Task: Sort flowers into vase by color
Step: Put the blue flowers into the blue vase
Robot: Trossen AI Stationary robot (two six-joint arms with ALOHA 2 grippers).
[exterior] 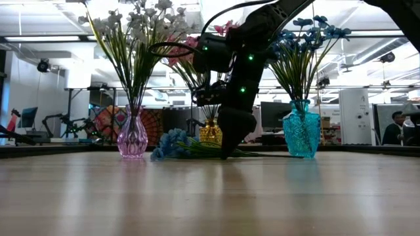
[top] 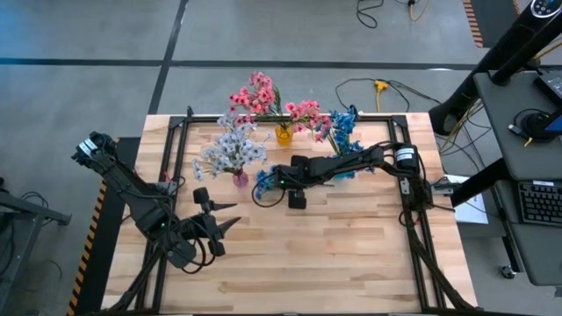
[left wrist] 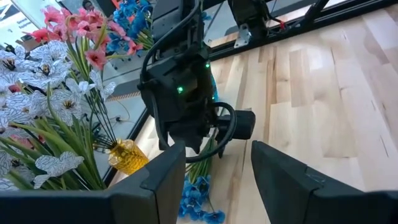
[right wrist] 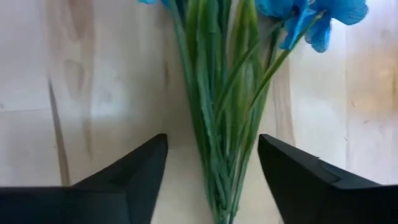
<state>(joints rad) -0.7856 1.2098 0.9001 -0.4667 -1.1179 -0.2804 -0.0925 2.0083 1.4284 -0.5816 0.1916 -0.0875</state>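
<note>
Right gripper (right wrist: 211, 177) is down at the worktop (top: 351, 254), its two fingers spread with a bundle of green stems (right wrist: 221, 118) running between them. Neither finger touches the stems yet, so nothing is held. This is the blue sprig (top: 266, 180), lying flat on the wood with its blossoms out ahead of the gripper and its stem ends back under the wrist.

For a good grasp, the stems should sit centred in the gap. They look roughly centred now, perhaps a little nearer one finger. Closing should gather the whole fan, since loose outer stalks could slip free when it is lifted. I judge the fingertips need to reach right to the wood, because thin stems lying flat are easily missed. In the low view the gripper seems to touch the worktop already, though its tips are hard to make out there.

Just past the blossoms stands the pink vase (top: 240, 179) of white flowers (top: 230, 147), so any sweep forward risks knocking it. Beyond that is the yellow vase (top: 283, 134) holding pink flowers (top: 256, 93). Behind the gripper, beside its forearm, is the blue vase (exterior: 301, 134), already filled with blue flowers (top: 342, 125); that is where this sprig belongs. Lift straight up first, then swing back, stems downward.

Left gripper (top: 217, 226) waits well apart over bare wood, half open and empty.
</note>
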